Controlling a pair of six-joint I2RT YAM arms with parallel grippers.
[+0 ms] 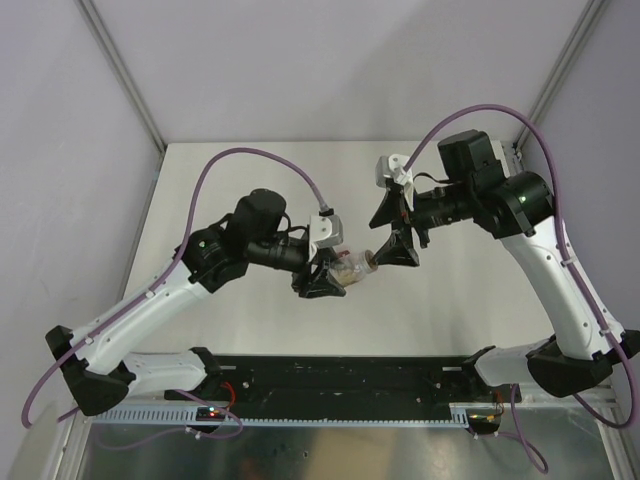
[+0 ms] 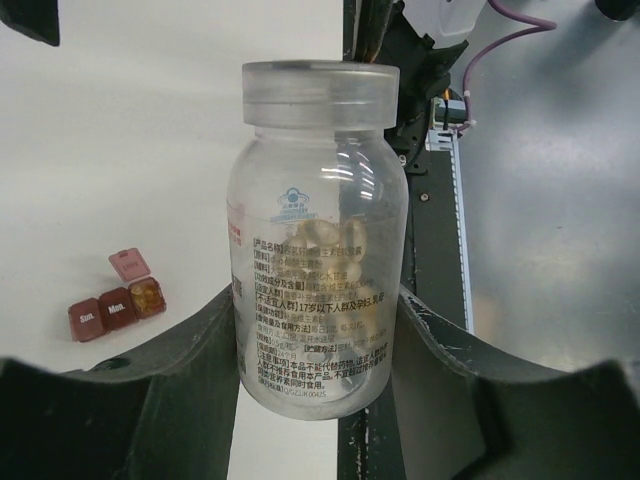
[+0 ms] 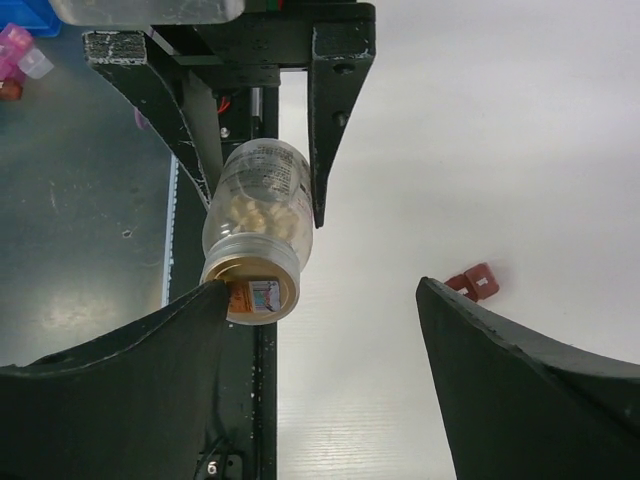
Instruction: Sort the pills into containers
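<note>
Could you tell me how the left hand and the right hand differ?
The left hand is shut on the clear pill bottle; the right hand is open and holds nothing. The left hand's fingers press the bottle's body; the right hand's stand wide apart, the bottle's cap beside one. Both hang above the table.

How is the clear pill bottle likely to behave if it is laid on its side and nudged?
The bottle is round with smooth plastic walls, so on its side it would probably roll. It looks only part full of pills, so likely light, with contents shifting. Held by the left gripper on curved walls, it may slip if twisted.
</note>
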